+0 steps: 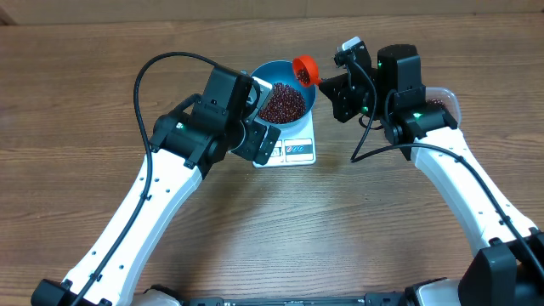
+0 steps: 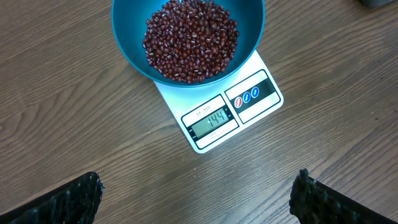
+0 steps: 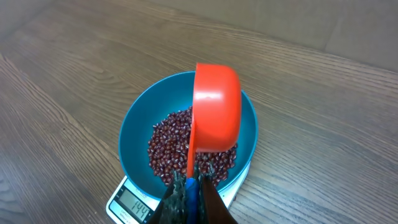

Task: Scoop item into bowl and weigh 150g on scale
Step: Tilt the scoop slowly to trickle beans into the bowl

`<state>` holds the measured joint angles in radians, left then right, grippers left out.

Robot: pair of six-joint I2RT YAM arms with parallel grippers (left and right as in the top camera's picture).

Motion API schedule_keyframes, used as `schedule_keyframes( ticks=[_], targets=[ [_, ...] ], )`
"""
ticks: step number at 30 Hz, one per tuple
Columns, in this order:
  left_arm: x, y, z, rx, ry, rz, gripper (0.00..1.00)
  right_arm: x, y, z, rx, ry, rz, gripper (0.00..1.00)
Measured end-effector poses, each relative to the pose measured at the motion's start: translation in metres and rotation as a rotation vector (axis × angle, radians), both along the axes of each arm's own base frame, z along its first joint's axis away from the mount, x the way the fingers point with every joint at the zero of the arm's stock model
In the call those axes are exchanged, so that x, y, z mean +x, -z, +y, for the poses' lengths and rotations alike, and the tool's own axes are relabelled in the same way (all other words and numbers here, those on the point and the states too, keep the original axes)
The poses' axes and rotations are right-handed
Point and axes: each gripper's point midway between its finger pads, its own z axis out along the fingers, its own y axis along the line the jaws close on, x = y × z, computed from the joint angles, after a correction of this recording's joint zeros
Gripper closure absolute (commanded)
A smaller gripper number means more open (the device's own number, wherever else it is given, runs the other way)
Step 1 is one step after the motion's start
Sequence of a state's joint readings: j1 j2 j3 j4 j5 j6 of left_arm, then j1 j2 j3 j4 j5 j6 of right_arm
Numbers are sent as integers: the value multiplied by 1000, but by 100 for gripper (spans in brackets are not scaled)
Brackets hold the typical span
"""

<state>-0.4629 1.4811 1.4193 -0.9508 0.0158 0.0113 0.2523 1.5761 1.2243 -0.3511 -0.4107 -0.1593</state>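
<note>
The blue bowl (image 1: 274,75) stands on the white scale (image 1: 299,151) and holds a heap of red-brown beans, the item (image 1: 281,104). In the left wrist view the bowl (image 2: 127,37), the beans (image 2: 189,40) and the scale (image 2: 249,102) are plain, and the display reads 144. My right gripper (image 3: 193,182) is shut on the handle of an orange scoop (image 3: 216,106), which is tipped on its side over the bowl (image 3: 134,140). From above, the scoop (image 1: 304,70) hangs at the bowl's far right rim. My left gripper (image 1: 263,116) is open high above the scale's left edge, its fingers (image 2: 74,199) wide apart.
A clear plastic tub (image 1: 446,98) sits at the right, mostly hidden behind my right arm. Black cables loop over both arms. Bare wooden tabletop (image 1: 280,229) lies in front of the scale.
</note>
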Motion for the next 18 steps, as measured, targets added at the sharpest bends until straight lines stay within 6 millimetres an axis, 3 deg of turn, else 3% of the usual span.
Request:
schedule_keyframes(
  ticks=[18],
  targets=[
    [0, 0, 0, 0, 0, 0, 0, 2, -2, 0, 19, 15, 3, 96]
  ],
)
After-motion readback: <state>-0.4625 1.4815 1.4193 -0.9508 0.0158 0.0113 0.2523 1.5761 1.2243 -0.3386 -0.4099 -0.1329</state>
